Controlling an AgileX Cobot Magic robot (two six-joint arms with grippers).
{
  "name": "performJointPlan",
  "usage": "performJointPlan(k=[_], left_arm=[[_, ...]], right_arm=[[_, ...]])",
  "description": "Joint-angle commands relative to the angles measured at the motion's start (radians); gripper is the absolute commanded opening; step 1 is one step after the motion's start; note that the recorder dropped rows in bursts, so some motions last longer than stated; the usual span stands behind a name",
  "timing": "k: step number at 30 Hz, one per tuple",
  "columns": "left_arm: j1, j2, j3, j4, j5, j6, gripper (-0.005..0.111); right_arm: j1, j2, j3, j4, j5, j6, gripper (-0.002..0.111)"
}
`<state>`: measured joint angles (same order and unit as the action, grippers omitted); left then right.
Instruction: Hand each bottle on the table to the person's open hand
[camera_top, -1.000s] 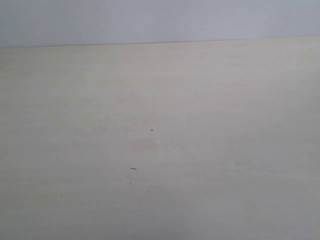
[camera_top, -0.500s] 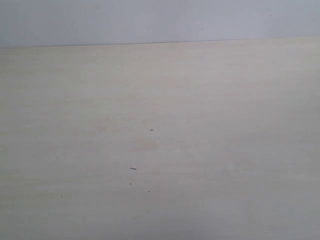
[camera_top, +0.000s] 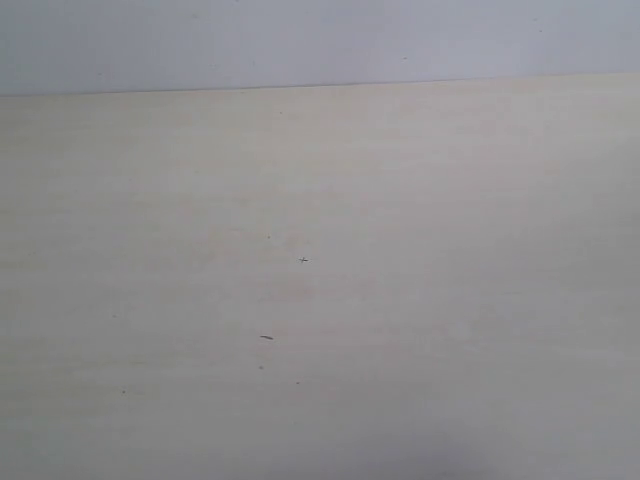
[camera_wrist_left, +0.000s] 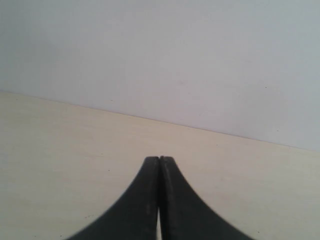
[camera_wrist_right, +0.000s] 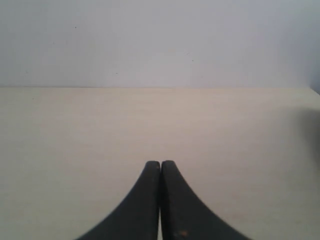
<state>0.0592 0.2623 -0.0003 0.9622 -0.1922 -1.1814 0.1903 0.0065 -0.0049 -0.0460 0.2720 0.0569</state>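
1. The left jaws are closed together, tip against tip. Only a thin dark seam shows between the two black curved fingers (camera_wrist_left: 142, 200), and nothing is held between them.
2. The right jaws are closed in the same way. Their black fingers (camera_wrist_right: 145, 200) meet along one narrow line, and nothing is between them.
3. The bench (camera_wrist_left: 60, 165) lies below the left jaws and reaches out ahead of them. It is a pale beige top with a faint wood grain. The tips do not touch it but hang well above it.
4. Ahead of the left jaws the bench ends at a plain grey-white wall (camera_wrist_left: 150, 50), which stands well apart from the tips.
5. Ahead of the right jaws the bench runs to the same kind of wall. A dim shadow (camera_wrist_right: 312, 120) lies on the bench, far ahead and off to one side of these jaws.
6. The exterior view shows a wide part of the bench with a tiny cross-shaped mark (camera_top: 303, 260). A short dark dash (camera_top: 266, 337) lies near it, and there are some fainter specks around. I cannot tell how these marks lie relative to either pair of jaws.
7. The bottles and the person's open hand are in none of the views, so I cannot tell where they are relative to the jaws.
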Motion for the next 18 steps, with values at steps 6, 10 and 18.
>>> performJointPlan(k=[6, 10, 18], left_arm=[[0.000, -0.007, 0.000, -0.005, -0.001, -0.001, 0.000], [0.000, -0.007, 0.000, -0.005, -0.001, -0.001, 0.000], [0.000, -0.007, 0.000, -0.005, -0.001, -0.001, 0.000]], right_arm=[[-0.006, -0.006, 0.005, -0.008, 0.000, -0.002, 0.000], [-0.006, -0.006, 0.005, -0.008, 0.000, -0.002, 0.000], [-0.006, -0.006, 0.005, -0.004, 0.010, -0.002, 0.000]])
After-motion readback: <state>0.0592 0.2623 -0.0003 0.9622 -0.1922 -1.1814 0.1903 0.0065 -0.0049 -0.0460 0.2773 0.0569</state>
